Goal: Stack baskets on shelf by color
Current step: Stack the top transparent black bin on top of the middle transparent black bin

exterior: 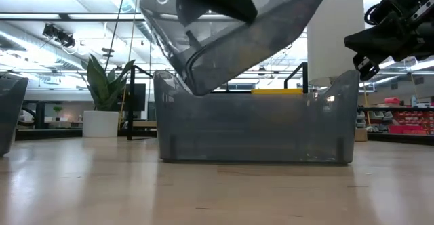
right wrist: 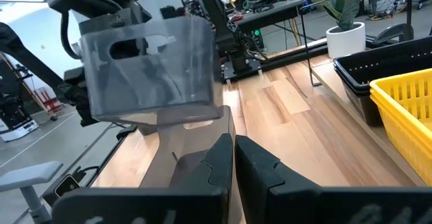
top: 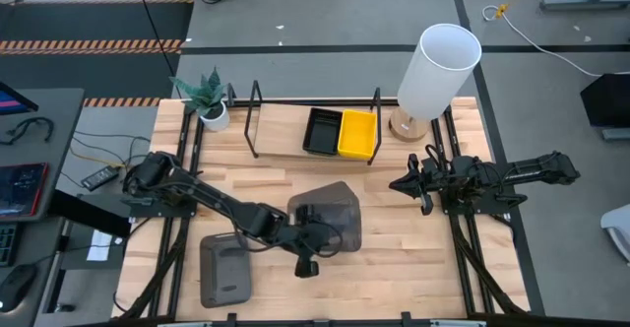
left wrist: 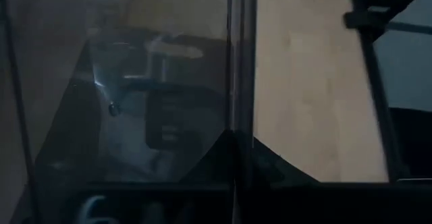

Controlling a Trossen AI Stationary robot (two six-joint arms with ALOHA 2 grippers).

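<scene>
A: Status on the shelf (top: 285,155)?
B: Black baskets (top: 322,131) and yellow baskets (top: 357,135) sit side by side on its board. No grey ones there yet.
A: And the grey?
B: Left gripper (top: 307,230), in front of the shelf, is clamped on a tilted grey basket (top: 330,209), held above a second basket (exterior: 258,127). A third basket (top: 224,270) lies further forward.
A: Right gripper (top: 418,182)?
B: Waiting beside the shelf's lamp end, fingers pressed together, holding nothing

Translucent dark grey basket (left wrist: 135,96) fills view from 9 o'clock past centre, its upright edge near middle. Light-wood tabletop (left wrist: 304,82) at 3 o'clock. Black frame bar (left wrist: 374,96) crosses 1–4 o'clock.
</scene>
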